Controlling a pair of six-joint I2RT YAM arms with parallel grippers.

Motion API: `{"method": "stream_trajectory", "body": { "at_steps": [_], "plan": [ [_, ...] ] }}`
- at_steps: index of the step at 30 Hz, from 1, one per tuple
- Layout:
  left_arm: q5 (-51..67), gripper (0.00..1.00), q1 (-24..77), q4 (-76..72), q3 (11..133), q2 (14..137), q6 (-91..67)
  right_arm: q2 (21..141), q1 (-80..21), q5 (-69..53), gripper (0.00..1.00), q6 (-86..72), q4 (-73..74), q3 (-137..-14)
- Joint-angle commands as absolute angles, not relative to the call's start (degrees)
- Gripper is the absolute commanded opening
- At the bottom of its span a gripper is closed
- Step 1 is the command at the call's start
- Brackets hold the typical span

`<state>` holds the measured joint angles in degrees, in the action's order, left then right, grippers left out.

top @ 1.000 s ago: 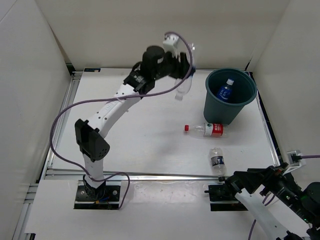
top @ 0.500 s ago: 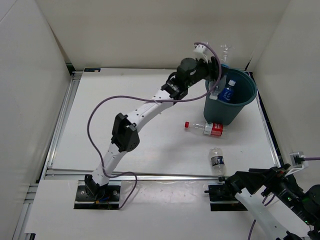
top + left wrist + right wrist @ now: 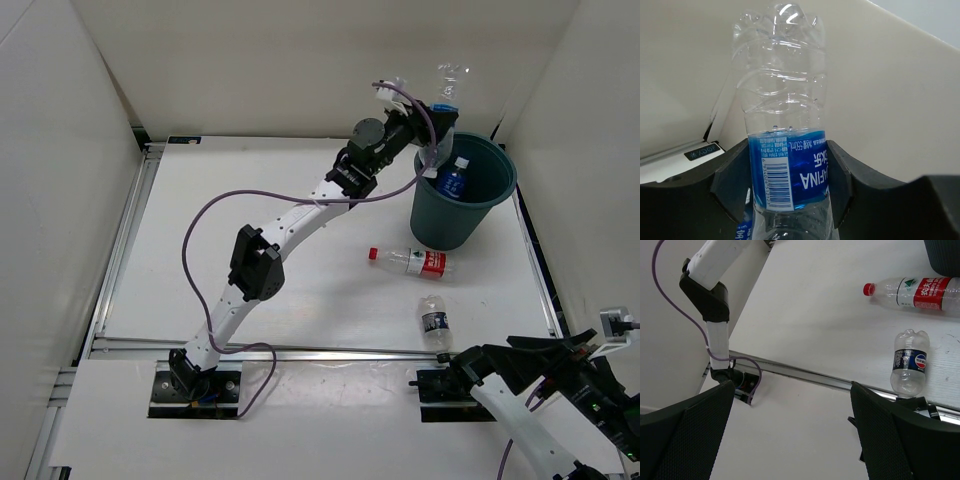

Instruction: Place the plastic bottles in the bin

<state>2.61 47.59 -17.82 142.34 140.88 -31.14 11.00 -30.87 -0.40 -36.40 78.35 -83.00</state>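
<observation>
My left gripper (image 3: 430, 118) is shut on a clear plastic bottle with a blue label (image 3: 786, 165), its fingers (image 3: 732, 185) pressing on the label. The bottle (image 3: 450, 78) stands base-up over the back-left rim of the dark teal bin (image 3: 450, 225). A second blue-label bottle (image 3: 452, 183) lies inside the bin. On the table in front of the bin lie a red-label, red-cap bottle (image 3: 410, 261) and a shorter dark-label bottle (image 3: 434, 320). My right gripper (image 3: 790, 435) is open over the near edge with nothing between its fingers. Its view shows both lying bottles, red-label (image 3: 920, 292) and dark-label (image 3: 909, 367).
White walls close in the table on the left, back and right. A metal rail (image 3: 330, 350) runs along the near edge. The left arm's purple cable (image 3: 200, 235) loops over the left half of the table. The right arm (image 3: 540, 385) sits low at the bottom right.
The left arm has swung right from the middle back of the table to the bin, carrying the bottle and lifting it above the rim. The right arm has barely shifted.
</observation>
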Motion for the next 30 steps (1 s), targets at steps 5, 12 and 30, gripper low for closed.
{"method": "stream_trajectory", "body": {
  "at_steps": [5,12,30],
  "plan": [
    [-1.7,0.66,47.3,-25.0,144.0,139.3,-30.9,13.4,-31.2,-2.4,1.00,-34.7,82.9,-82.9],
    [-4.2,0.69,47.3,-30.4,145.1,142.3,-33.1,13.9,-31.2,-2.4,1.00,-33.5,82.9,-83.5],
    [-6.4,0.81,47.3,-37.2,145.1,147.9,-36.1,13.9,-31.2,-7.8,1.00,-30.1,78.7,-79.0]
  ]
}}
